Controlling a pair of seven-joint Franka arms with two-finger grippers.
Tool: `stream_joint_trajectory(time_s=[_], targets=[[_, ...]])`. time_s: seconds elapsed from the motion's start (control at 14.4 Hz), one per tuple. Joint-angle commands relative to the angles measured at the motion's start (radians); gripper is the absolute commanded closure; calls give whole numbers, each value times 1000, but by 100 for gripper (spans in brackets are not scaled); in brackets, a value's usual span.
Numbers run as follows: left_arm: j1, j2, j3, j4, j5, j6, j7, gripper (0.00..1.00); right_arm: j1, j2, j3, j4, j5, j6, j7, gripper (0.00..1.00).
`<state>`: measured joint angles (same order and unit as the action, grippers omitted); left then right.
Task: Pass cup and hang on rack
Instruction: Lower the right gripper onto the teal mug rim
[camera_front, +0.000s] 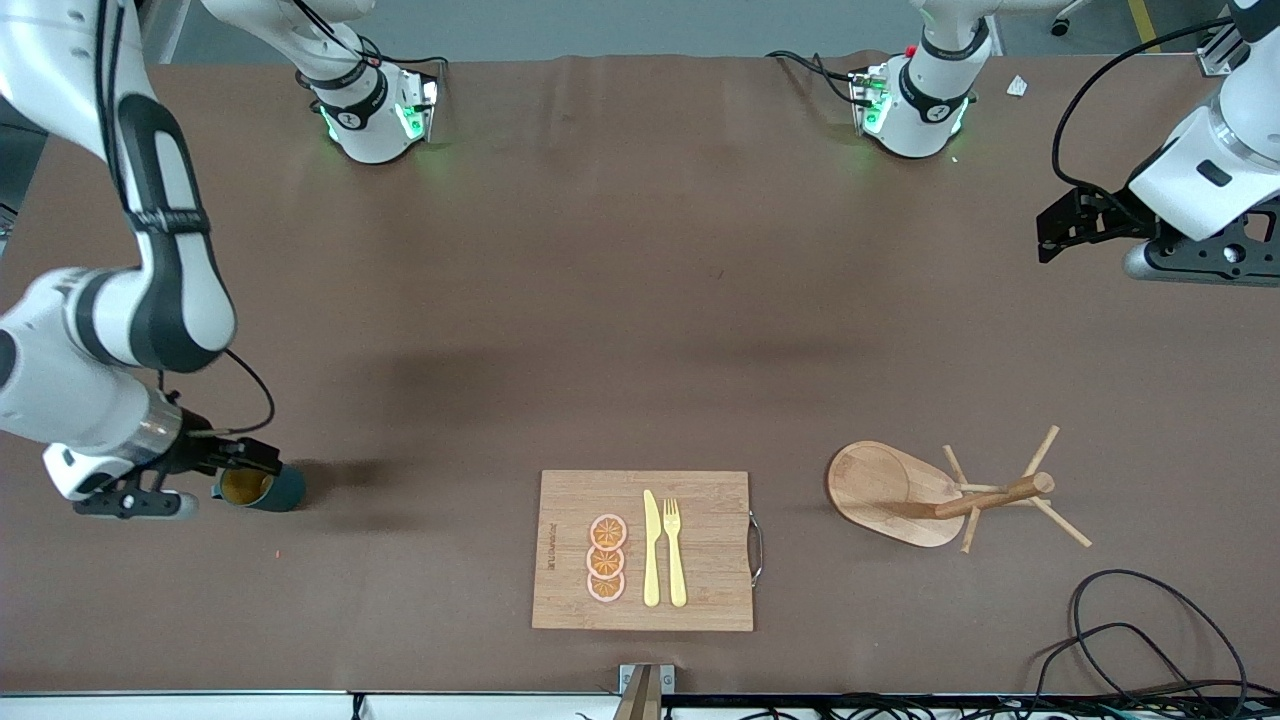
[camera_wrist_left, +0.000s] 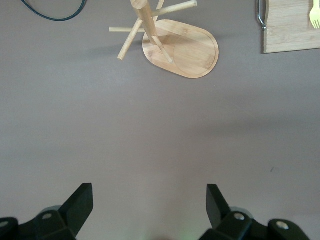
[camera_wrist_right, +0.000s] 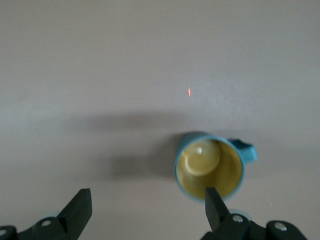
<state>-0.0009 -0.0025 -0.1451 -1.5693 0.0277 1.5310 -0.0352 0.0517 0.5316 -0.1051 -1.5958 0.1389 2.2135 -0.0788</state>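
The cup (camera_front: 262, 488) stands upright on the tabletop (camera_front: 600, 300) toward the right arm's end, its yellow-brown mouth facing up and its handle (camera_wrist_right: 246, 150) jutting from one side. The right hand (camera_front: 225, 470) hangs just above the cup, fingers spread wide and grasping nothing; in the right wrist view one fingertip (camera_wrist_right: 212, 200) overlaps the rim while the other (camera_wrist_right: 80, 205) sits well off to the side, so the cup lies off-centre between them, and the hand probably needs to shift sideways before closing. The rack (camera_front: 940, 492) stands well apart, toward the left arm's end, past the cutting board (camera_front: 643, 550). The left hand (camera_wrist_left: 150, 207) waits, released and empty, over bare tabletop at its own end, the rack ahead of it. The right arm is plainly the nearer to the cup
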Motion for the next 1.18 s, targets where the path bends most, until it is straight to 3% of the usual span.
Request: stream_joint_trajectory(time_s=[0.0, 0.28, 0.35, 0.56, 0.62, 0.76, 1.11], targets=[[-2, 7, -2, 23, -8, -15, 14, 0, 2, 85, -2, 37, 8, 63, 10, 0], [1, 10, -1, 23, -9, -15, 14, 0, -13, 139, -2, 27, 8, 60, -2, 0], [-1, 10, -1, 23, -9, -15, 14, 0, -18, 142, -2, 27, 7, 58, -4, 10], [-1, 10, -1, 23, -9, -15, 14, 0, -23, 143, -4, 31, 1, 57, -35, 68], [-1, 10, -1, 23, -9, -15, 12, 0, -23, 143, -4, 30, 1, 57, -33, 77], [-1, 9, -1, 20, -12, -15, 14, 0, -24, 143, -4, 31, 1, 55, -35, 88], [-5, 39, -1, 23, -9, -8, 12, 0, -23, 139, -4, 33, 1, 48, -33, 98]])
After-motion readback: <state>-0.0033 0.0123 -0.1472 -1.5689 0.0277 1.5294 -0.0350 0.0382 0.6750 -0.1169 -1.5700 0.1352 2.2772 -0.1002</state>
